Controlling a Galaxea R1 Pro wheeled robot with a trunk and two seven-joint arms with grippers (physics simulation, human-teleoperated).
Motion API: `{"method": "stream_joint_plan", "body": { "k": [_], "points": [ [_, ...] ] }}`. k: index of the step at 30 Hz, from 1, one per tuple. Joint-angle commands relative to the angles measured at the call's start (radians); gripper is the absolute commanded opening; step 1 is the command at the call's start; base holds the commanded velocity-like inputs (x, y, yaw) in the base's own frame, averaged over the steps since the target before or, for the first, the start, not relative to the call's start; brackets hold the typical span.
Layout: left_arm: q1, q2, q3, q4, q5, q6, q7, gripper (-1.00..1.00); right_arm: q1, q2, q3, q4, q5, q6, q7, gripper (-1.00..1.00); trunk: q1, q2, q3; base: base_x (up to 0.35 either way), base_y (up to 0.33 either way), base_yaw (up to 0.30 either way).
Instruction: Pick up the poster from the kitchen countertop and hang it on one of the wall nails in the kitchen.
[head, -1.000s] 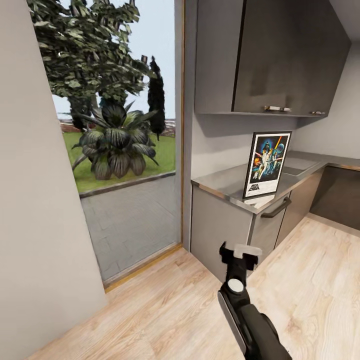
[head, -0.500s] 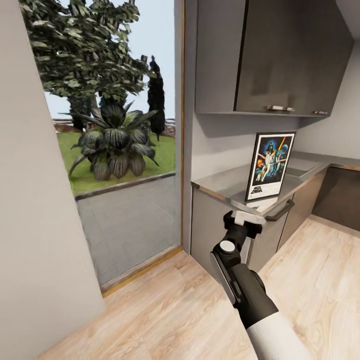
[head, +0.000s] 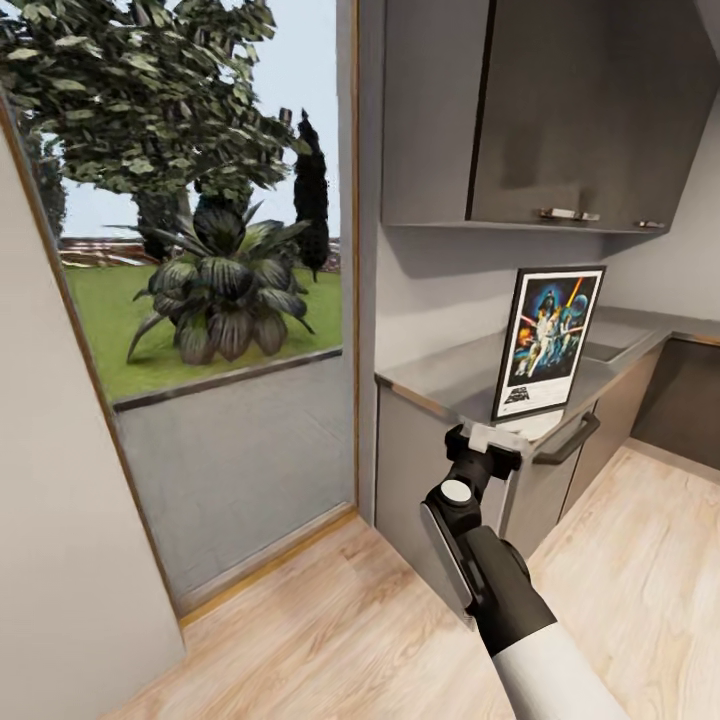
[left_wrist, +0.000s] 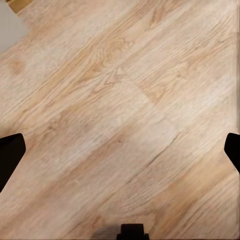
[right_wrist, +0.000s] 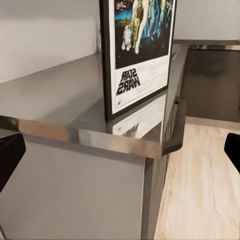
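The poster (head: 548, 340) stands upright on the kitchen countertop (head: 440, 375), close to its front edge, with its black frame, white border and dark blue artwork facing me. In the right wrist view the poster (right_wrist: 142, 50) rises above the countertop (right_wrist: 55, 100), its title mirrored. My right gripper (head: 488, 438) is open, level with the counter's front edge, just below and in front of the poster without touching it. Its dark fingertips (right_wrist: 10, 157) sit wide apart. My left gripper (left_wrist: 120, 155) is open over bare wooden floor. The wall nails are out of view.
Dark grey upper cabinets (head: 540, 110) hang over the counter. A cabinet bar handle (head: 575, 440) juts out beneath the poster. A tall glass door (head: 220, 300) to a garden is at left, beside a plain wall (head: 50, 560). Wooden floor (head: 330, 620) lies in front.
My right arm has risen and reached forward from the floor area up to the counter's front edge. The whole view has shifted, bringing the counter and poster slightly closer.
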Motion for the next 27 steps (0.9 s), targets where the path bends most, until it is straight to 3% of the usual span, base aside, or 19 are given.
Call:
{"method": "stream_joint_plan", "body": {
  "k": [1,13,27],
  "points": [
    [0.0,0.0,0.002,-0.002,-0.006,-0.002,0.0,1.0,-0.001,-0.001,0.002,-0.001,-0.004,0.009,-0.006,1.0,0.0,0.0,-0.001,0.275,-0.218,0.0],
    [0.0,0.0,0.007,-0.002,-0.006,-0.002,0.0,1.0,0.0,-0.001,0.002,-0.003,-0.004,0.004,-0.007,1.0,0.0,0.0,-0.001,0.247,-0.205,0.0],
    [0.0,0.0,0.008,-0.005,-0.006,-0.002,0.001,1.0,0.005,-0.002,0.001,-0.001,-0.004,0.001,-0.007,1.0,0.0,0.0,-0.001,0.111,-0.016,0.0]
  ]
}}
